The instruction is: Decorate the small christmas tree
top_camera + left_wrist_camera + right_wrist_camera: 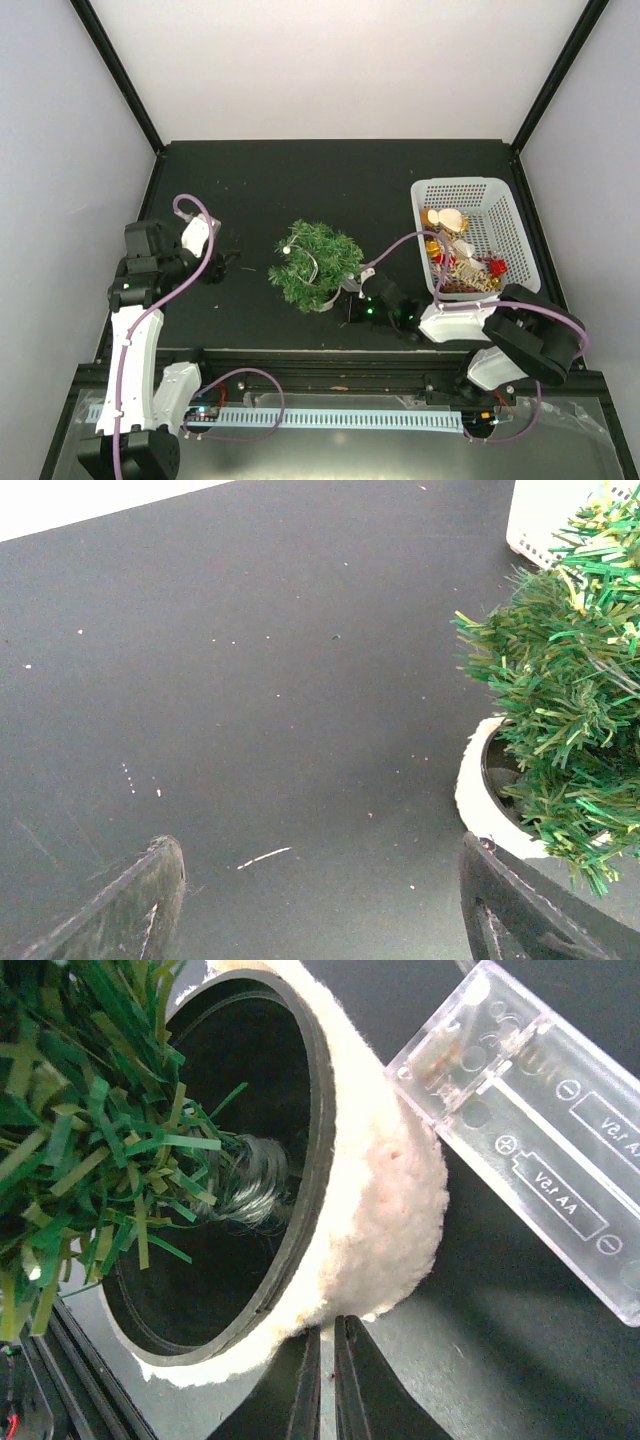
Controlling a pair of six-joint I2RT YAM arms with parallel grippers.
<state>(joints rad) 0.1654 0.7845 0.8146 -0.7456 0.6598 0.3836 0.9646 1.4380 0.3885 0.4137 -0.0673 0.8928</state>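
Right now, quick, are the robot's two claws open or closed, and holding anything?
Left gripper: open, holding nothing.
Right gripper: shut, by the white base of the small christmas tree; whether it pinches it cannot be told.

A matte black table fills the middle of the top view. The small christmas tree stands on it at the frame's centre, on a fuzzy white base. A white mesh basket sits on the surface at centre right, apart from the tree. In the right wrist view a clear battery box lies at upper right, just beside that base. Pale flecks dot the tabletop in the left wrist view
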